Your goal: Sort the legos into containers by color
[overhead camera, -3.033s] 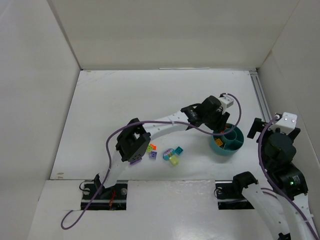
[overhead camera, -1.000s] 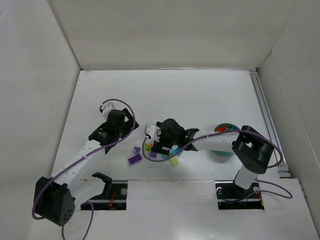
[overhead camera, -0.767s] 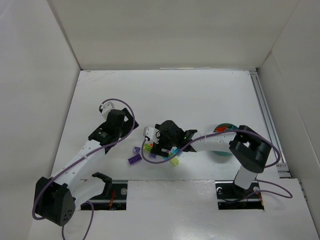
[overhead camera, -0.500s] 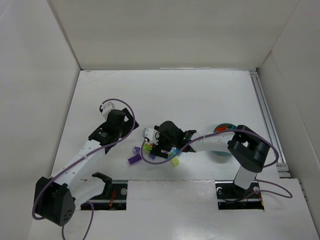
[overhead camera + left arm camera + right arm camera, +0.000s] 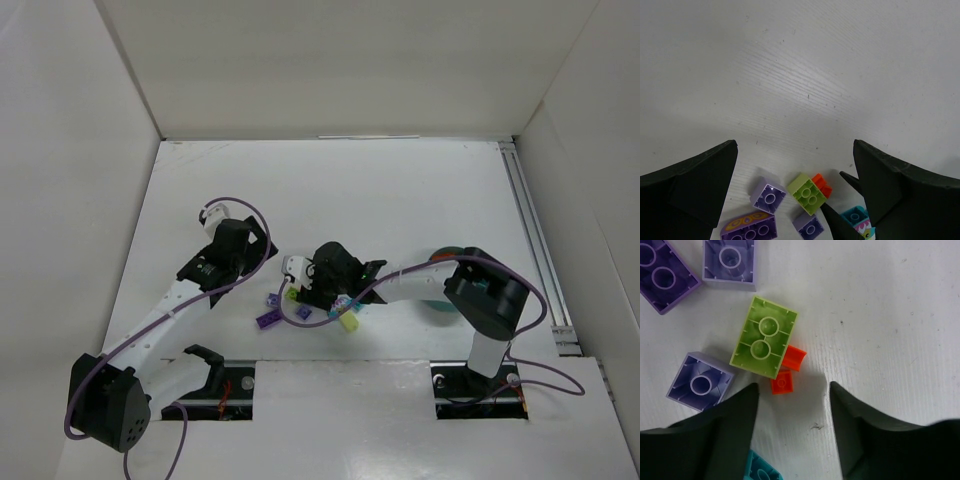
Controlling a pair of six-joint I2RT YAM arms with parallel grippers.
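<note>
I've slid my right pincer point(image 5: 793, 390) left to the lime green brick point(image 5: 764, 336), jaws narrowing but still empty, lining up the small orange piece point(image 5: 781, 383) next.

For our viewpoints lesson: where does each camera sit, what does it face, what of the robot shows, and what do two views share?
Top external: above and behind the bases, facing down on the table; left arm and right arm show.
Left wrist: on the left arm, facing table and legos; the left gripper frames it.
Right wrist: close above the legos, facing down; the right gripper shows.
Shared by both wrists: the lime green brick.
</note>
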